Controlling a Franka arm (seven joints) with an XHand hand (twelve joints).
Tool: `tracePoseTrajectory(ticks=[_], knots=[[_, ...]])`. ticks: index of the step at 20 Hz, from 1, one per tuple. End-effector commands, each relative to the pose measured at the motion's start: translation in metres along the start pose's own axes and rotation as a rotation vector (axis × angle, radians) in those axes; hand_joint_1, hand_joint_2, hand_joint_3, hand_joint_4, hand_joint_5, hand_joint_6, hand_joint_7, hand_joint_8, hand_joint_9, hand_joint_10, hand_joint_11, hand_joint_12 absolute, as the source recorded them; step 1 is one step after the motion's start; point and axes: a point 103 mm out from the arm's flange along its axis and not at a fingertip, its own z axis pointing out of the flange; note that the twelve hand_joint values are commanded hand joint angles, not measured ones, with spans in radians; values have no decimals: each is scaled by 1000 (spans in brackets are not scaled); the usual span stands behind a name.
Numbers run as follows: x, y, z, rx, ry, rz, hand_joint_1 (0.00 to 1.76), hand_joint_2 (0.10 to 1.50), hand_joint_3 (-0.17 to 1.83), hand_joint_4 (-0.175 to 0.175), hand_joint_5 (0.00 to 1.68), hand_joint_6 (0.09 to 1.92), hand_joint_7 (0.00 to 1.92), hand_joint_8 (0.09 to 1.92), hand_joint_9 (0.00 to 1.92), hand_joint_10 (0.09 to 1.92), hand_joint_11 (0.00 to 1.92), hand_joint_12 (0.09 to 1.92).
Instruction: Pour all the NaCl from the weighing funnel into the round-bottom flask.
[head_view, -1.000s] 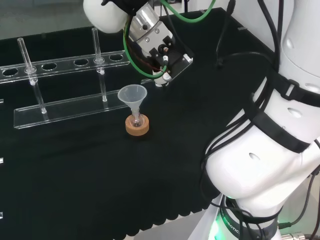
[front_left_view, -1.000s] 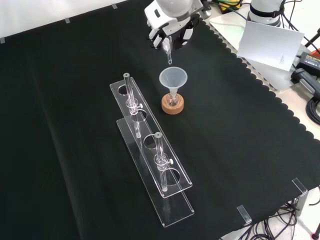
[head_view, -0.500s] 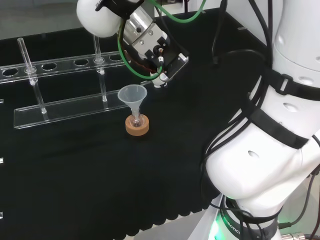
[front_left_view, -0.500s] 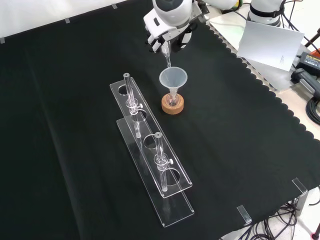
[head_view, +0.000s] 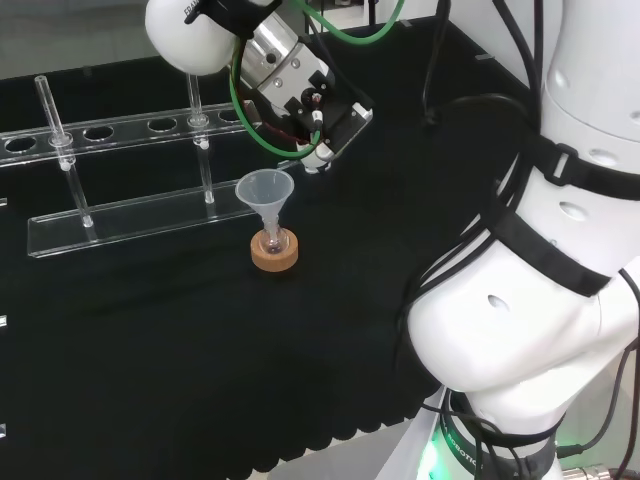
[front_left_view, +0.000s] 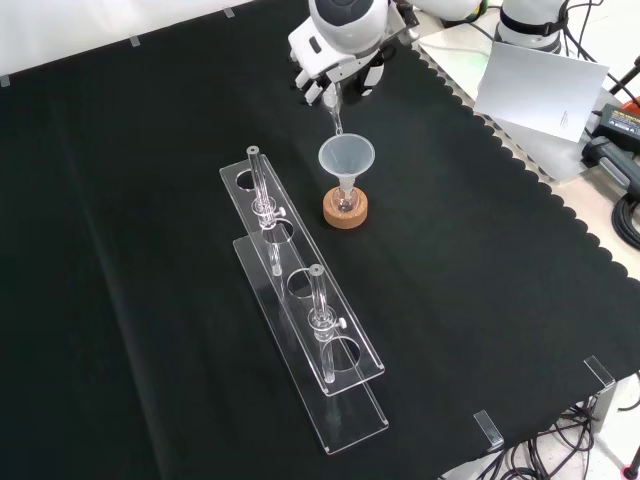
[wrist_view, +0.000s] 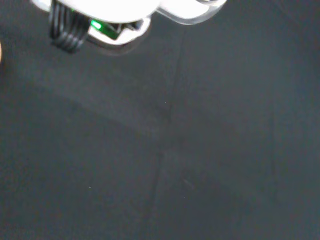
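A clear plastic funnel (front_left_view: 346, 157) (head_view: 265, 188) sits in the neck of a small round-bottom flask (front_left_view: 345, 202) (head_view: 272, 243) on a cork ring (front_left_view: 346, 214) (head_view: 274, 258). In the front view the hand (front_left_view: 340, 65) hangs just beyond the funnel, with its fingers curled round a clear weighing funnel (front_left_view: 333, 108). The weighing funnel's thin stem slants down, and its tip lies at the funnel's far rim. In the head view the hand (head_view: 300, 95) is up and to the right of the funnel. What the flask holds I cannot make out.
A long clear tube rack (front_left_view: 300, 320) (head_view: 130, 125) with two upright glass tubes stands next to the flask, to its left in the front view. White paper (front_left_view: 540, 85) lies past the cloth's scalloped edge. In the wrist view, black cloth (wrist_view: 175, 150) lies below a blurred white hand part (wrist_view: 100, 7).
The hand has stayed near the plastic funnel with the weighing funnel in it. The stem's tip is at the funnel's rim. Flask and rack have not moved.
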Motion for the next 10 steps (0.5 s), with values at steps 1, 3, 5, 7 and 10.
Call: tracePoseTrajectory(ticks=[1, 3, 5, 7, 10], knots=[[4, 4, 3, 14, -59, -4, 1122, 665, 606, 175, 1323, 562, 882, 669, 1284, 148, 1077, 855], [4, 3, 2, 10, -57, -7, 1122, 665, 605, 175, 1323, 561, 881, 669, 1284, 148, 1077, 855], [4, 3, 2, 8, -58, -6, 1122, 665, 605, 175, 1323, 561, 881, 670, 1284, 147, 1076, 856], [4, 3, 1, 6, -61, -8, 1122, 666, 605, 175, 1323, 561, 880, 670, 1285, 146, 1076, 856], [4, 2, 1, 7, -81, -11, 1122, 666, 605, 175, 1323, 560, 880, 671, 1285, 144, 1076, 856]])
